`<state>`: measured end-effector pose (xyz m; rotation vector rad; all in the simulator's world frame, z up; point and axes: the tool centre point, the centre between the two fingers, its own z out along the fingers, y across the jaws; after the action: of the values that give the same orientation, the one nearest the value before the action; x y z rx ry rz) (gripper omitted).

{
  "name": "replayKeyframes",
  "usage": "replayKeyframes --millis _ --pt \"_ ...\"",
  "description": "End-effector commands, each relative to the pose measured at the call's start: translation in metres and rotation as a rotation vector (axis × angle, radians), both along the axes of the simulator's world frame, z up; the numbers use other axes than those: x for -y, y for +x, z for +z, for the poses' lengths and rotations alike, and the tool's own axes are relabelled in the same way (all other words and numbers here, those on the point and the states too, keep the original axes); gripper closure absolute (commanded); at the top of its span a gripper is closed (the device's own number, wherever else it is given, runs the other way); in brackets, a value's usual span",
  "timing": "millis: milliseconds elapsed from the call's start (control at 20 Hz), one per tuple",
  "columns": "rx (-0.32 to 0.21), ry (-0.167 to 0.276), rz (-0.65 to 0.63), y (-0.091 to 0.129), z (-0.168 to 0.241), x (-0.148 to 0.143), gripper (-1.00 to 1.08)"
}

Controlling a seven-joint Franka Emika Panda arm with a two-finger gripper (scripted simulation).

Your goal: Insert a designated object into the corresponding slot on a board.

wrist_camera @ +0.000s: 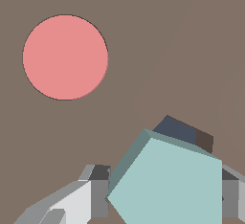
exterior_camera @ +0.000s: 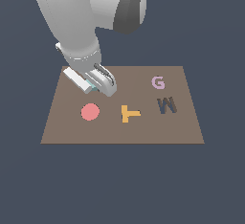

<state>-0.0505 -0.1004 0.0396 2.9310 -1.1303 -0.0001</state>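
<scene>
The pale teal pentagon block sits between my gripper's fingers, which are closed on its sides. Just behind it a dark edge of the pentagon slot shows on the brown board, so the block stands above and partly over the recess. In the exterior view my gripper is low over the board, beyond the red disc; only a teal sliver of the block shows there and the slot is hidden by the hand.
The red disc lies near the block. An orange T, a dark W-shaped recess and a pink G lie on the board toward the exterior view's right. Dark floor surrounds the board.
</scene>
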Motion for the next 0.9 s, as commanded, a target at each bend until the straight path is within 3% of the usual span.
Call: replayKeyframes --millis 0,800,850 --pt "0.0 0.0 -0.054 -0.002 0.001 0.007 1.08" --pt "-0.001 0.001 -0.119 -0.006 -0.009 0.015 1.08" --pt "-0.001 0.001 -0.119 -0.006 -0.009 0.015 -0.92"
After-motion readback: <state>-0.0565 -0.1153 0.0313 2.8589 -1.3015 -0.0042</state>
